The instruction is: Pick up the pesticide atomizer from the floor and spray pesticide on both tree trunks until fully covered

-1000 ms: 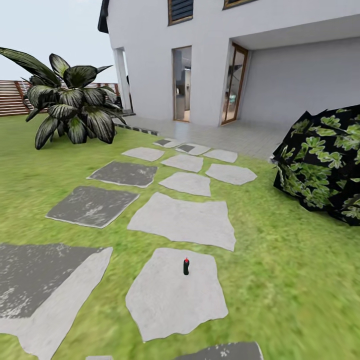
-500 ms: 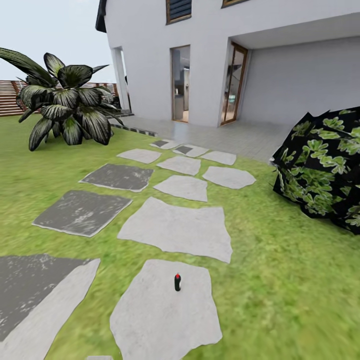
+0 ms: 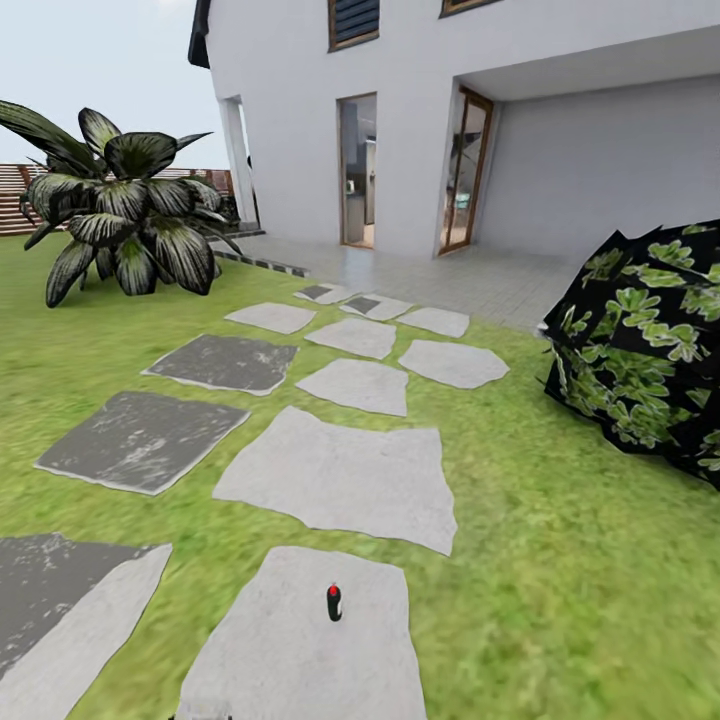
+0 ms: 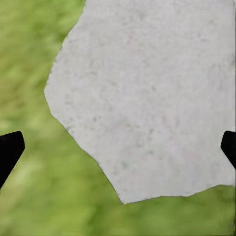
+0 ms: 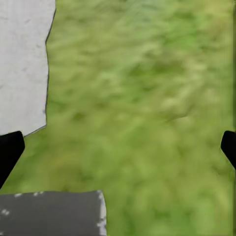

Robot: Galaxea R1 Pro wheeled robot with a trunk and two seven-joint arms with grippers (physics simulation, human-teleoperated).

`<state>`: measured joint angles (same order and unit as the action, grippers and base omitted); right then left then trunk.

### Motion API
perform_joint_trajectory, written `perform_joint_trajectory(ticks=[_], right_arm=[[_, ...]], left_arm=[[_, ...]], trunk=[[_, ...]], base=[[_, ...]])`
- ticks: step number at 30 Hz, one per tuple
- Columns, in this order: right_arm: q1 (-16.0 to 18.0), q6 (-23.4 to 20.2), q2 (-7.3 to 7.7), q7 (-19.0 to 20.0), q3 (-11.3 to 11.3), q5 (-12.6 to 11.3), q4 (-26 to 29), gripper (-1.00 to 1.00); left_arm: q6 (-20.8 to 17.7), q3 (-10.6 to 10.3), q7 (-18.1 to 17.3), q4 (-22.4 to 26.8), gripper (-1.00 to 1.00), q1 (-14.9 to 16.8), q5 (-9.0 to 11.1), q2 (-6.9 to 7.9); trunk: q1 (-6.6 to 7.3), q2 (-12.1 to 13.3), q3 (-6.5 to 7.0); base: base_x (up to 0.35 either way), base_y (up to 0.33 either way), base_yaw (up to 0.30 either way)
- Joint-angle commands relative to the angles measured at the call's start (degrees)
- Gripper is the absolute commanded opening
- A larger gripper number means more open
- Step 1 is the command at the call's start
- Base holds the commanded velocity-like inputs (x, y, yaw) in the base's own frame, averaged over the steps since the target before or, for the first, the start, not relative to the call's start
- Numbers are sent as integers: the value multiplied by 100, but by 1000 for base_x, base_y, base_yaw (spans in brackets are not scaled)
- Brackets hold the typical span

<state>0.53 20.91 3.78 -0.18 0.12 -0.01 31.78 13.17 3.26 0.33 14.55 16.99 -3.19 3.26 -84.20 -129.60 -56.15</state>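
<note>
The pesticide atomizer (image 3: 334,602), a small dark upright bottle with a red top, stands on a pale stepping stone (image 3: 290,660) of the garden floor, low in the head view. In the left wrist view my left gripper (image 4: 118,147) is open, its dark fingertips (image 4: 10,150) wide apart above a pale stone (image 4: 147,98) and grass. In the right wrist view my right gripper (image 5: 118,147) is open too, over grass beside a pale and a dark stone. Nothing is held. Both trees and their trunks are out of view.
More pale and dark stepping stones (image 3: 340,475) lead to the white house (image 3: 420,120) and its paved terrace. A broad-leaved plant (image 3: 125,225) stands at the left before the slat fence (image 3: 15,195). A dark leafy bush (image 3: 650,340) sits on the grass at right.
The whole head view has shifted: the camera has come nearer, so the atomizer and its stone now sit lower and a little further left. The atomizer itself stands as before.
</note>
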Motion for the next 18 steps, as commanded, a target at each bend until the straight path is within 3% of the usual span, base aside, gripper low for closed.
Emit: perform_joint_trajectory(ticks=[1,3,4,6,8,11,13,18], right_arm=[[0,0,0,0,1,0,17,100],[48,0,0,4,3,2,303,100],[141,-7,2,4,3,7,729,100],[305,-27,3,7,2,14,1182,100],[860,-277,8,-1,-1,25,1612,100],[1272,-650,8,-9,-3,19,1687,100],[1529,-922,9,-15,-3,13,1725,100],[1695,-1046,12,-10,-22,3,1731,100]], left_arm=[[-3,-2,0,39,100,14,-1,-6],[-52,-7,4,388,100,178,0,-22],[-77,-3,36,664,100,411,1,-46],[-93,-5,116,792,100,657,-4,-114],[-91,-29,376,878,100,929,-22,-220],[-109,-44,441,891,100,1128,-21,-268],[-142,-45,463,835,100,1462,-13,-302],[-234,-30,464,792,100,1749,-25,-311]], trunk=[[0,0,0],[0,0,0],[0,0,0],[0,0,0],[0,0,0],[0,0,0],[0,0,0],[0,0,0]], base=[[278,-168,0],[285,-170,0],[291,-169,0],[285,-135,0],[97,-33,0],[31,-11,0],[8,-3,0],[2,-1,0]])
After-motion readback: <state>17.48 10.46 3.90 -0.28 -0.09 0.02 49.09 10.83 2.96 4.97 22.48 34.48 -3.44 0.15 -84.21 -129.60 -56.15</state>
